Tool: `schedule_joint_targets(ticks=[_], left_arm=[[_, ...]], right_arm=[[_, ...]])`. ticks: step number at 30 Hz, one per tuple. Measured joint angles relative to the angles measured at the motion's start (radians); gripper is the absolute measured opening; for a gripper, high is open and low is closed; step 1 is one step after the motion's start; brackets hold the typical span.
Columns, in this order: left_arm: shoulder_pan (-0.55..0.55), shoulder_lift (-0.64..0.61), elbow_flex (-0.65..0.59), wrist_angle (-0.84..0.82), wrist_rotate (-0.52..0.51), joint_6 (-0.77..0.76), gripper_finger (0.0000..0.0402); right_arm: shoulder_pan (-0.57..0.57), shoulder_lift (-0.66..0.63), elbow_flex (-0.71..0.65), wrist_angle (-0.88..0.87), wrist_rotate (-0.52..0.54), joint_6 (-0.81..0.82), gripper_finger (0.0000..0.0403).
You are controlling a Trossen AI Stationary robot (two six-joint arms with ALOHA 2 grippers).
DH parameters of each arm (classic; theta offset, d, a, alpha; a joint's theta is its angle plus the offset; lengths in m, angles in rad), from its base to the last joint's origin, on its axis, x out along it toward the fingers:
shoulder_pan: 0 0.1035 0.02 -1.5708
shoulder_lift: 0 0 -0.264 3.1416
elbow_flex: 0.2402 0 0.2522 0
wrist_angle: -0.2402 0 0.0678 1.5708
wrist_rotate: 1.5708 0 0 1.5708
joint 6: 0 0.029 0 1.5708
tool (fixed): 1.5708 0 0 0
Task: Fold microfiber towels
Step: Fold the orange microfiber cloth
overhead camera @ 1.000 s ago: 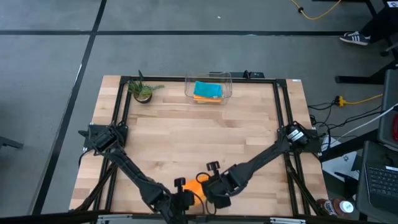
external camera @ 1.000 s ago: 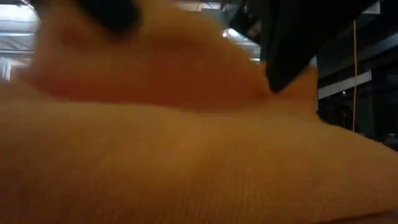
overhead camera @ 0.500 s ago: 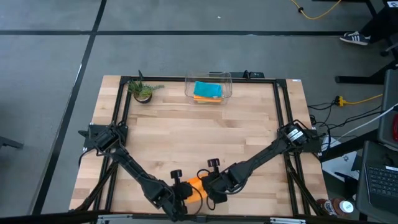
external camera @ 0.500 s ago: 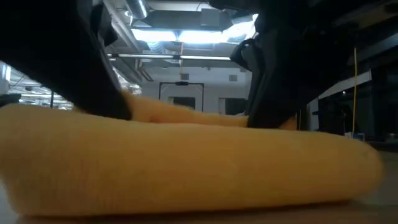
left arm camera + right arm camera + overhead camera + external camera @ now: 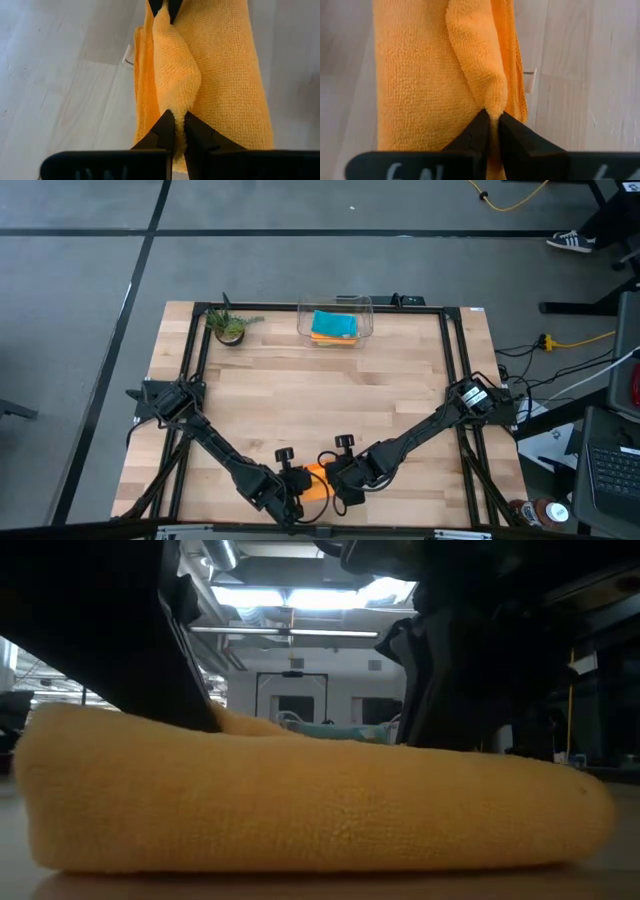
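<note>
Orange towel (image 5: 315, 481) lies folded near the table's (image 5: 320, 395) front edge, left gripper (image 5: 174, 131) and right gripper (image 5: 490, 124) each pinching its ridge; letting go comes next

1 orange towel (image 5: 314, 480) lies folded at the near table edge; others sit folded in the bin.

light wood table (image 5: 300, 395), potted plant (image 5: 230, 326) and clear bin (image 5: 335, 321) at far edge, folded orange towel (image 5: 313, 480) at near edge

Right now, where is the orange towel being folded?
In the high view, the orange towel lies at the table's near edge, pinched between the left end effector and right end effector.
</note>
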Motion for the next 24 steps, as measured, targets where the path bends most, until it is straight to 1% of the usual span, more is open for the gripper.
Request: schedule_joint_targets(ticks=[7,10,13,17,19,21,24], left_arm=[[0.000,0.000,0.000,0.002,0.002,0.000,0.0018],[0.001,0.000,0.000,-0.005,0.018,-0.004,0.0033],[0.007,0.000,0.000,-0.006,0.047,-0.015,0.0066],[0.018,0.000,0.000,-0.008,0.054,-0.018,0.0121],[0.021,0.000,0.000,-0.009,0.054,-0.018,0.0142],[0.023,0.000,0.000,-0.008,0.054,-0.018,0.0154],[0.023,0.000,0.000,-0.008,0.054,-0.017,0.0160]], right_arm=[[-0.002,0.000,0.000,0.000,-0.003,-0.003,0.0050],[-0.002,0.000,0.000,-0.001,-0.012,-0.004,0.0064],[-0.003,0.000,0.000,-0.002,-0.011,-0.004,0.0096],[-0.004,0.000,0.004,-0.005,0.018,-0.003,0.0152],[-0.004,0.000,0.013,-0.006,0.019,-0.010,0.0176],[-0.004,0.000,0.036,-0.029,0.020,-0.024,0.0195],[-0.005,0.000,0.097,-0.103,0.022,-0.026,0.0212]])
